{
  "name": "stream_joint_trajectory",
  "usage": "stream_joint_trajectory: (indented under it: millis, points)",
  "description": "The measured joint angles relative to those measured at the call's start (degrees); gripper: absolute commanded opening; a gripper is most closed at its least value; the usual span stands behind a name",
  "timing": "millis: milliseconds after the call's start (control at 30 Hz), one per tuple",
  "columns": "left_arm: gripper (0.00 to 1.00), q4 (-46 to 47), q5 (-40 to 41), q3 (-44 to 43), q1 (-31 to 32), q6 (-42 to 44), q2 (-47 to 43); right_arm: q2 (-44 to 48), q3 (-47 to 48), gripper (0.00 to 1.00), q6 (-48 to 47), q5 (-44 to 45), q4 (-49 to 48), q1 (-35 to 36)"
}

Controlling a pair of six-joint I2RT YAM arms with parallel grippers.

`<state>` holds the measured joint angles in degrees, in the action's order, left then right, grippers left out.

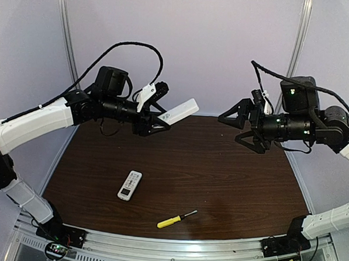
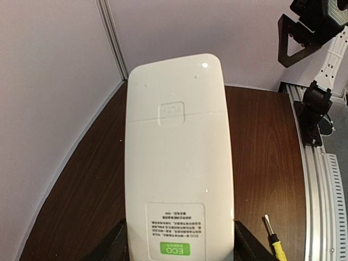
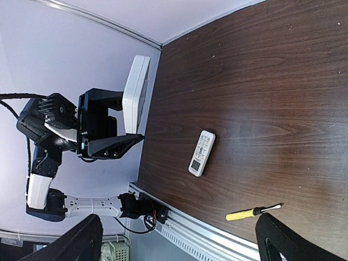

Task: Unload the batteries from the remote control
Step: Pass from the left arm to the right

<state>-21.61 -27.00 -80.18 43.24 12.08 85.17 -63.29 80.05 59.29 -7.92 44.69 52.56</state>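
Over the counter's [image 1: 230, 180] far left, the left end effector [image 1: 161, 113] pinches a white remote [image 1: 182, 111] aloft; the right end effector [image 1: 228, 128] hangs spread, empty. A second remote [image 1: 129, 185] lies on the counter near a screwdriver [image 1: 176, 219].

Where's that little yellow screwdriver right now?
In the overhead view the screwdriver lies flat on the table, near the middle of its front edge, just right of the small remote lying there.

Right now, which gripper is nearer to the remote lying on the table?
Left. The left gripper, shut on a second white remote, hangs above and behind the table remote. The right gripper, open, hangs raised well off to its right.
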Motion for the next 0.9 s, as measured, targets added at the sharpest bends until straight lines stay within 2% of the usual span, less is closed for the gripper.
stream_joint_trajectory:
  millis: [267, 567, 900]
  points:
    - [0.00, -1.07, 2.69, 0.04, 1.88, 6.27, -0.44, -3.89, 2.75, 1.00, 3.82, -7.72, 0.35, -1.97]
    - [0.00, -3.21, 4.33, 0.04, 6.95, 10.45, -0.44, -8.61, 5.20, 1.00, 5.70, -12.92, 0.52, -3.43]
    - [0.00, -3.37, 2.43, 0.02, 9.40, 10.64, -0.44, -12.76, 5.25, 0.83, 5.51, -16.76, -0.76, -3.45]
